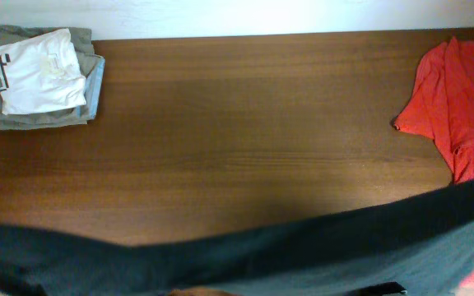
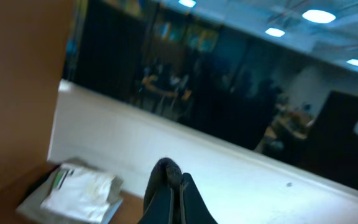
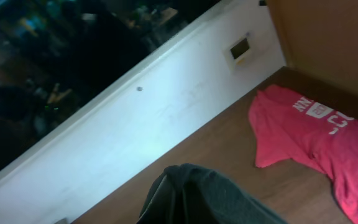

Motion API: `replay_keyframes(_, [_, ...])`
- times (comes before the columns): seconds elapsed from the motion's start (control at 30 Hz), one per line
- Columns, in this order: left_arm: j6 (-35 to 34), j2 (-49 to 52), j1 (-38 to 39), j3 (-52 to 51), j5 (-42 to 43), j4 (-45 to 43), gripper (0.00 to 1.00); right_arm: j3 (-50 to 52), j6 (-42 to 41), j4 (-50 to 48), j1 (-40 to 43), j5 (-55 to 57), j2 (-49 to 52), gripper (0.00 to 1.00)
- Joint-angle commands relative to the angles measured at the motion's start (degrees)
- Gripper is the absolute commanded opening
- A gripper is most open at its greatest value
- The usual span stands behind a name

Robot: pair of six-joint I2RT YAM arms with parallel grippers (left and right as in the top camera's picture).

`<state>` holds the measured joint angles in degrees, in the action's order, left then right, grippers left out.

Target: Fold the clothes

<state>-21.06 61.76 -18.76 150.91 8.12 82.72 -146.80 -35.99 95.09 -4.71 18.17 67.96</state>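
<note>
black t-shirt [image 1: 303, 255] hangs as a dark band across the bottom of the overhead view, running from the left edge to the right edge and sitting higher on the right. it covers the near part of the table [image 1: 245, 148]. plain dark side shows, no lettering visible. both arms are out of sight in the overhead view.

left gripper [image 2: 179, 182]: in the left wrist view the two dark fingers are pressed close together with a bunch of dark cloth at the tips, so it is clamped on the black t-shirt. view is blurred.

right gripper [image 3: 164, 186]: in the right wrist view the dark cloth bunches around the fingers. it is pinched.

red t-shirt [image 1: 463, 107] lies flat on the table at the far right, white print facing up, partly cut off by the frame edge. its lower end goes under the raised black cloth in the overhead view. well apart from the left-side pile.

folded stack [image 1: 39, 78] sits at the far left corner of the table: white piece on top, olive-grey below, and a light blue edge on its right side.

white wall [image 3: 135, 130] runs along the far table edge, with a small wall plate [image 3: 243, 47] above the red t-shirt in the right wrist view.
</note>
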Motion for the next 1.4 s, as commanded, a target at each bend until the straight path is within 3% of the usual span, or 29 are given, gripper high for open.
replay_keyframes(0.0, [-0.76,11.08,0.02,-8.07,-3.91,-0.63,0.01,0.44,-0.46,-1.03,-0.15,3.52,10.97,0.04])
replay_keyframes(0.1, [-0.72,28.24,1.75,-16.28,1.53,-11.04,0.01,0.48,-0.46,-6.99,-0.04,6.1,30.08,0.04])
replay_keyframes(0.27, [0.09,58.55,12.81,-17.0,-0.96,-38.88,0.01,0.48,2.8,-30.05,1.11,7.34,55.74,0.08])
replay_keyframes(0.3, [0.09,65.09,14.62,-17.0,-2.95,-45.09,0.11,0.5,2.78,-32.26,1.86,7.23,60.35,0.27])
replay_keyframes(0.43, [0.09,77.26,17.38,-17.0,-9.44,-51.47,0.19,0.5,4.28,-33.44,5.62,6.69,68.11,0.42])
replay_keyframes(0.47, [0.13,77.15,17.31,-16.57,-9.42,-51.63,0.36,0.37,5.27,-33.11,7.72,5.35,67.95,0.86])
replay_keyframes(0.5, [0.26,76.96,17.33,-15.43,-9.4,-50.77,0.47,-0.13,6.75,-32.04,8.7,3.13,67.71,0.99])
replay_keyframes(0.53, [1.57,76.54,17.33,-13.68,-8.83,-48.87,0.48,-1.2,7.26,-29.44,9.84,1.05,67.38,0.99])
replay_keyframes(0.6, [4.52,74.6,17.66,-6.82,-7.32,-39.32,0.59,-3.72,7.28,-23.1,11.23,-1.33,66.12,0.99])
replay_keyframes(0.67, [4.48,71.58,17.66,0.96,-7.28,-24.85,0.72,-6.56,7.28,-16.24,11.87,-4.74,63.52,0.99])
replay_keyframes(0.7, [4.46,68.94,17.64,5.11,-7.23,-13.22,0.97,-7.82,7.28,-12.35,11.87,-6.8,62.07,0.99])
replay_keyframes(0.77, [4.44,64.94,17.64,6.58,-5.51,5.49,0.99,-8.59,7.28,-3.54,11.87,-12.22,58.88,0.99])
replay_keyframes(0.83, [4.7,64.41,17.64,6.58,-5.84,14.01,0.99,-8.59,7.06,1.2,11.87,-13.9,56.0,0.99])
replay_keyframes(1.0, [4.7,54.16,17.64,6.38,-6.64,13.99,0.99,-4.44,12.24,2.25,11.85,-16.48,42.45,0.99])
replay_keyframes(1.1, [5.53,42.42,17.64,-5.11,-6.6,13.99,0.99,15.3,12.2,2.25,11.85,-16.5,30.25,0.99])
replay_keyframes(1.23, [2.23,29.9,17.64,-37.27,-6.62,12.59,0.99,36.89,11.96,1.68,11.87,-16.09,24.26,0.99])
replay_keyframes(1.37, [0.83,25.64,17.64,-76.96,-1.49,-0.52,0.99,52.94,11.96,-5.88,11.87,-16.02,24.26,0.99])
